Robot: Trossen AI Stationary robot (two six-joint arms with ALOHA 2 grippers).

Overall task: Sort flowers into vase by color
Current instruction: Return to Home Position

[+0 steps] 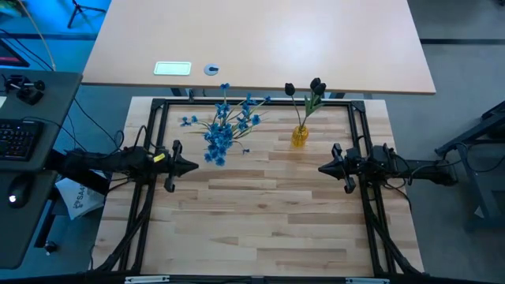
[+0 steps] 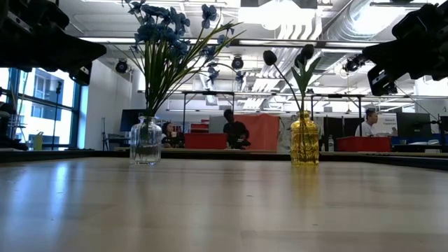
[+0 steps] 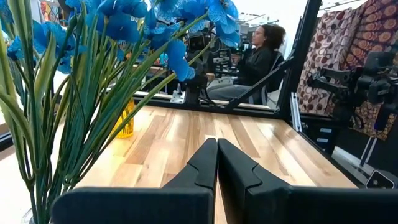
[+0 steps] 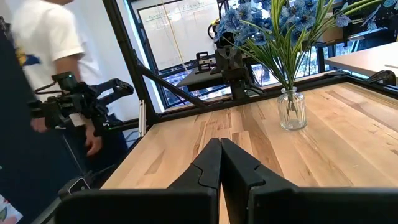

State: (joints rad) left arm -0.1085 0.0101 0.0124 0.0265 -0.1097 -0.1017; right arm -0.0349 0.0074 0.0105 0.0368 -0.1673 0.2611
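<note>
Several blue-blossomed sprigs (image 1: 223, 125) stand stems-down in a clear glass vase (image 2: 145, 142), also in the right wrist view (image 4: 291, 109). Dark tulip-like buds (image 1: 314, 88) stand in a yellow vase (image 1: 299, 136), seen in the low view (image 2: 304, 140) and the left wrist view (image 3: 124, 121). My left gripper (image 1: 195, 166) hovers shut beside the blue bunch, on its near side; its tips show in the left wrist view (image 3: 217, 143). My right gripper (image 1: 321, 167) hovers shut on the near-right side of the yellow vase, its tips in the right wrist view (image 4: 219, 144).
A black frame (image 1: 252, 101) borders the wooden table top. A larger pale table (image 1: 260, 39) lies beyond the far edge. A desk with keyboard and mouse (image 1: 20, 138) stands to the left. People show in the room behind. Bare wood (image 1: 252, 221) stretches across the near half.
</note>
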